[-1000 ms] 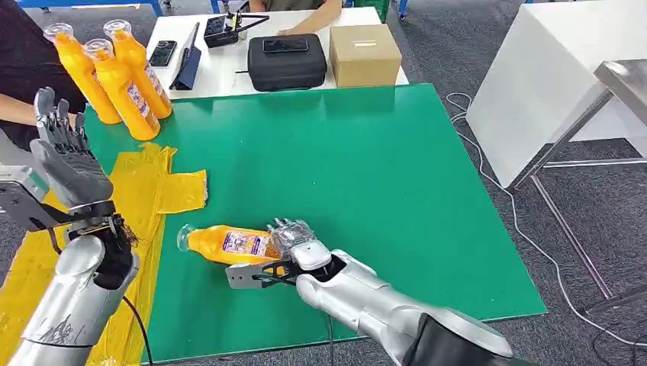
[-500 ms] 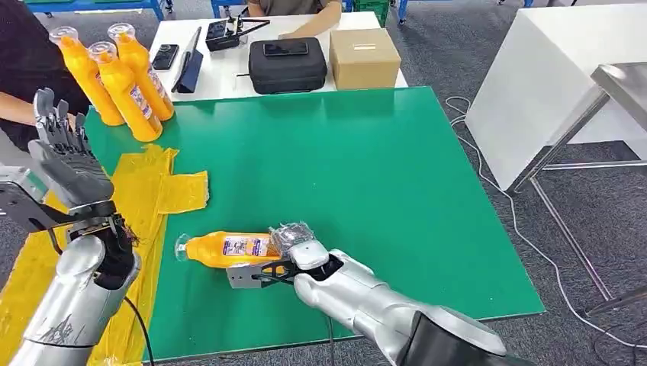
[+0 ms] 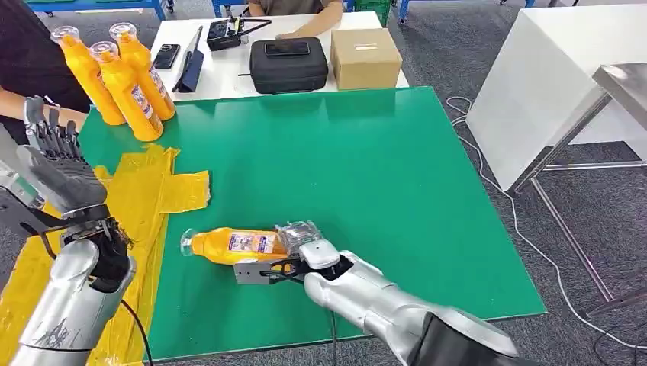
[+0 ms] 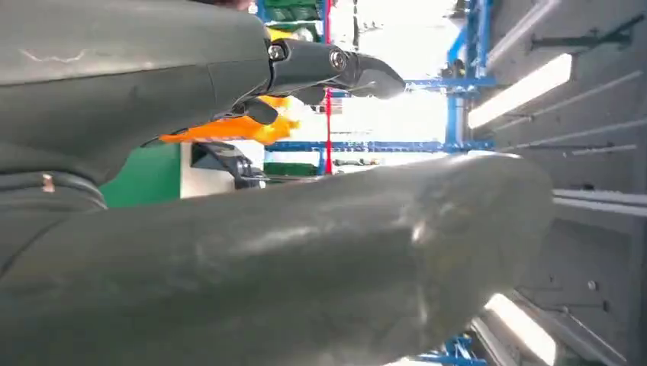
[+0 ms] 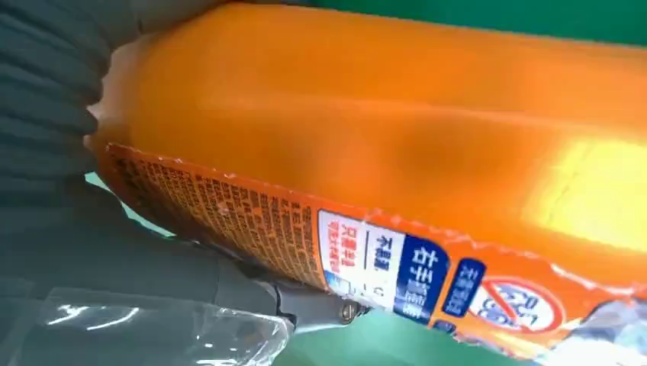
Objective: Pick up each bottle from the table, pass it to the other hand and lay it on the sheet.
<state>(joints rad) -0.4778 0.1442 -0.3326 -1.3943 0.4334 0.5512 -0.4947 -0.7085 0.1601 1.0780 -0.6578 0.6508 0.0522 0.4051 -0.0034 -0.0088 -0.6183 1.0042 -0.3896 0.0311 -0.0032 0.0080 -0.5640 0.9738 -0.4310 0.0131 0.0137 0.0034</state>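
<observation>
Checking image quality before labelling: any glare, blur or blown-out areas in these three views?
Head view: evenly lit, sharp, slight motion blur on the right forearm. Left wrist view: background blown out behind the left hand, which is soft. Right wrist view: bottle too close, soft, with a glare patch.

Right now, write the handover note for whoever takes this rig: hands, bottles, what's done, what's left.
Right robot hand: holds an orange bottle by its base end, bottle on its side, cap toward the yellow sheet, low over the green table; whether it touches the table is unclear.
Left robot hand: raised over the sheet's side, fingers spread, holding nothing.
Three more orange bottles stand upright at the table's far left corner.
Done: no bottle lies on the sheet.
Left: pass the held bottle to the left robot hand, lay it on the sheet, then likely repeat for the other three.
</observation>
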